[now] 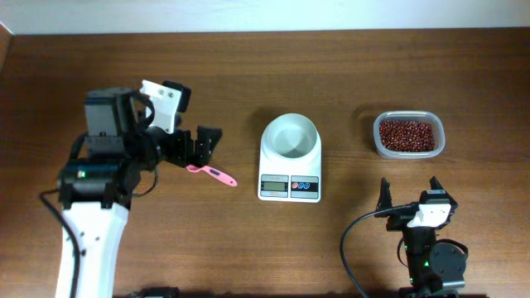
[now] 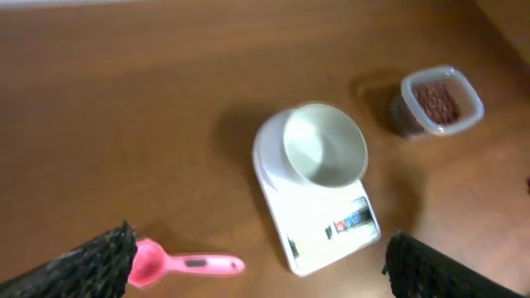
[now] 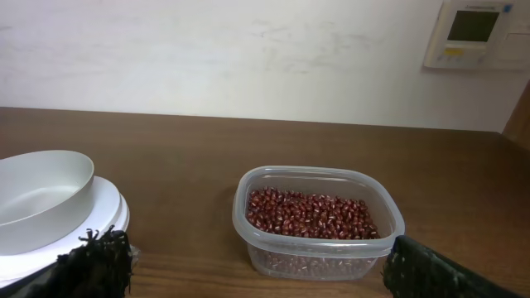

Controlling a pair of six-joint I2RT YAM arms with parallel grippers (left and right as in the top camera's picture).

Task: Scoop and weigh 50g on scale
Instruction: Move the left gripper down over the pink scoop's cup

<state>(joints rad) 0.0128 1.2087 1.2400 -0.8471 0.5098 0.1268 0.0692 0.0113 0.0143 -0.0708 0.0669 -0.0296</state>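
- On the counter [image 1: 248,74], centre, stood the scale [image 1: 290,157], bowl empty; bean tub [image 1: 407,135] to its right.
- Left tool [image 1: 197,149] and right tool [image 1: 410,192] gaped, both empty.
- Pink scoop [image 1: 212,174] lay by the left tool.
- Judged step: fetching the scoop. Next move: lower and clench its handle.

The white scale [image 1: 290,168] sits level, round bowl [image 1: 291,136] on top, display [image 1: 274,185] at near edge.

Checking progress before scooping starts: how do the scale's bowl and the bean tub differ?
The bowl is round, white and empty; the tub is rectangular, clear and holds red beans. The bowl sits on the scale; the tub stands on the table. Both are upright and uncovered.
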